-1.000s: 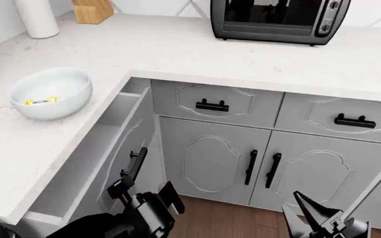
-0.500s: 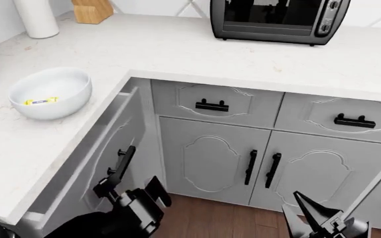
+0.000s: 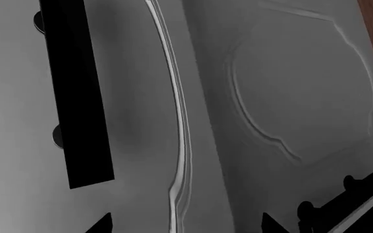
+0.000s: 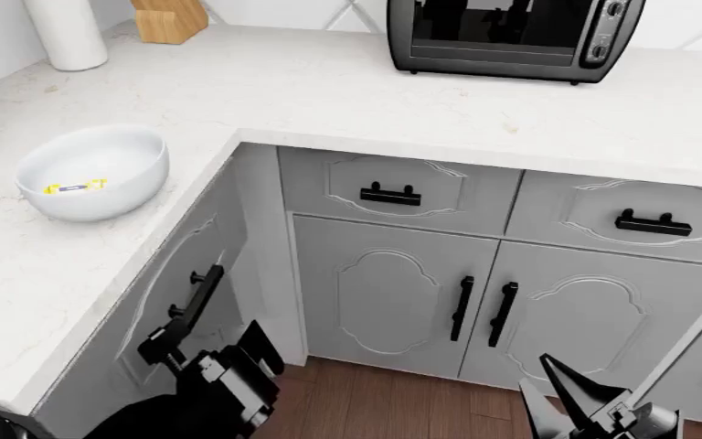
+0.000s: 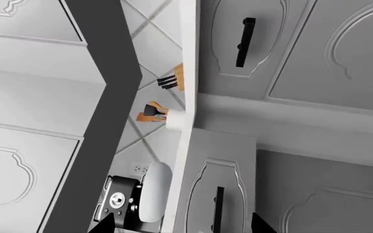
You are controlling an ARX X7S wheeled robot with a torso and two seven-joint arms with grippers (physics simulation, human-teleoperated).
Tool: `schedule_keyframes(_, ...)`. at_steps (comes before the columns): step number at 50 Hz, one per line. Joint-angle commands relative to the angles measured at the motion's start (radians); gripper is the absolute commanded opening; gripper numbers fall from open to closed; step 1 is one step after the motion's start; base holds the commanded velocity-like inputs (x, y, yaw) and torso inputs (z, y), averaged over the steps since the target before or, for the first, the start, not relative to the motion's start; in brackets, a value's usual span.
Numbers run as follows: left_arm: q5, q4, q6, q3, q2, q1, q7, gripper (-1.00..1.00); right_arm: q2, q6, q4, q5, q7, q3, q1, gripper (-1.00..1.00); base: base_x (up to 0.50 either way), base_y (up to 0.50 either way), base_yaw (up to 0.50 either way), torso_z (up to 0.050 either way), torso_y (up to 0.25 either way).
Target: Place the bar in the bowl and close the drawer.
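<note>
White stone counter [image 4: 364, 91] w/ black toaster oven [image 4: 515, 37] at back, wood knife block [image 4: 171, 20] in corner. Grey cupboard doors [image 4: 485, 311] w/ black handles just above the right gripper. Brown wood floor [image 4: 412, 407] between both grippers.

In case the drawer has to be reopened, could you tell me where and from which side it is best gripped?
Grip the drawer by its black handle. That bar stands off the moulded front on two posts, leaving room behind it for jaws, while the front now stands only a little out from the cabinet. Come from the open floor side, square to the front, jaws straddling the bar across its length.
</note>
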Motion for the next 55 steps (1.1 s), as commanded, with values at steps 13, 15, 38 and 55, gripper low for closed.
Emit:
schedule_keyframes(13, 0.321, -0.082, -0.030, -0.284, 0.000, 0.006, 0.046, 1.00, -0.005, 0.000, 0.002, -0.008, 0.009, 0.008, -0.002, 1.00, 0.00, 0.00, 0.00, 0.000, 0.000)
schedule_keyframes(15, 0.365, -0.082, -0.034, -0.323, -0.001, 0.010, 0.054, 1.00, -0.003, -0.001, -0.001, -0.008, 0.010, 0.009, -0.002, 1.00, 0.00, 0.00, 0.00, 0.000, 0.000)
schedule_keyframes(38, 0.672, -0.082, -0.060, -0.611, -0.021, 0.023, 0.117, 1.00, 0.007, -0.016, -0.029, -0.015, 0.016, 0.021, -0.017, 1.00, 0.00, 0.00, 0.00, 0.000, 0.000)
schedule_keyframes(55, 0.690, -0.083, -0.069, -0.662, -0.051, 0.018, 0.110, 1.00, 0.002, -0.009, -0.019, -0.020, 0.022, 0.026, -0.013, 1.00, 0.00, 0.00, 0.00, 0.000, 0.001)
